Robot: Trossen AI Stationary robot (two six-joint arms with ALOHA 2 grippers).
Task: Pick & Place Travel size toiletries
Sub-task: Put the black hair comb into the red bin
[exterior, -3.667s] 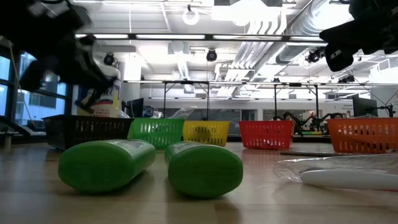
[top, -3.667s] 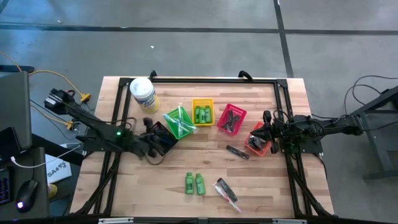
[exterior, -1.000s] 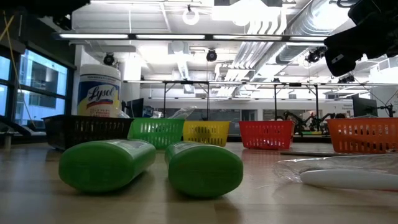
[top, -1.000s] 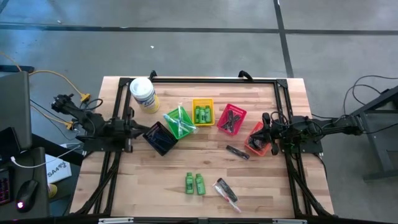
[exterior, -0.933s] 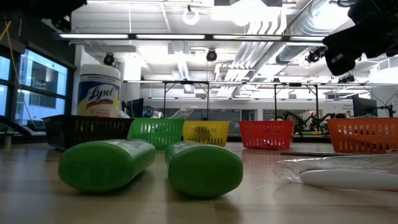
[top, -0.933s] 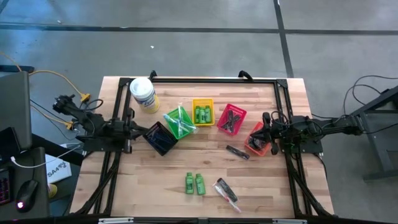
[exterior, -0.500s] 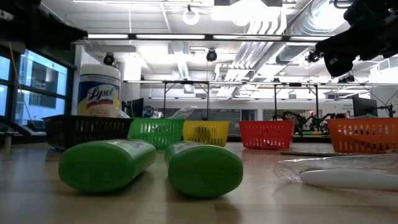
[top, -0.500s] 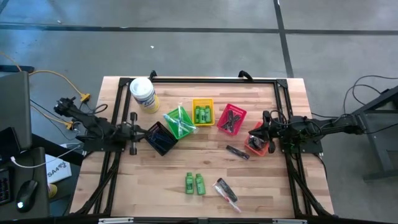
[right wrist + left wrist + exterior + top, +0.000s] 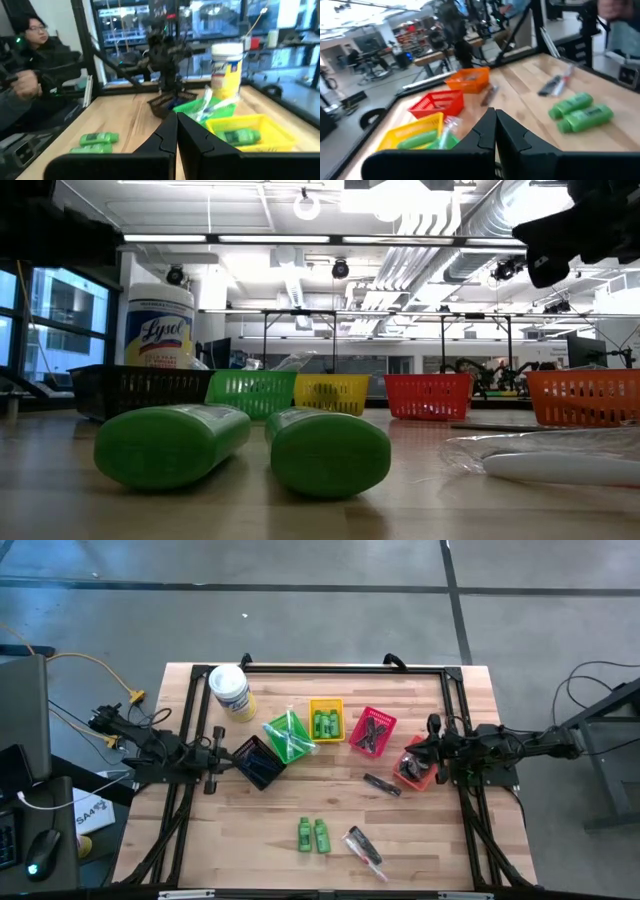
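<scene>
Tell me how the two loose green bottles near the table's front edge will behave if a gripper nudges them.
The green bottles lie on their broad sides with flattened bodies, so they will probably slide or turn rather than roll. They look small and plastic, so likely light. Lying side by side, one pushed would probably shift the other.

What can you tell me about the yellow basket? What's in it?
The yellow basket is a small, square, plastic bin with slatted, see-through walls. It stands upright on the wooden table, in a row between the green basket and the red basket; whether their rims touch cannot be told. Inside lie bright green mini bottles, on their sides. No gripper is near it.
</scene>
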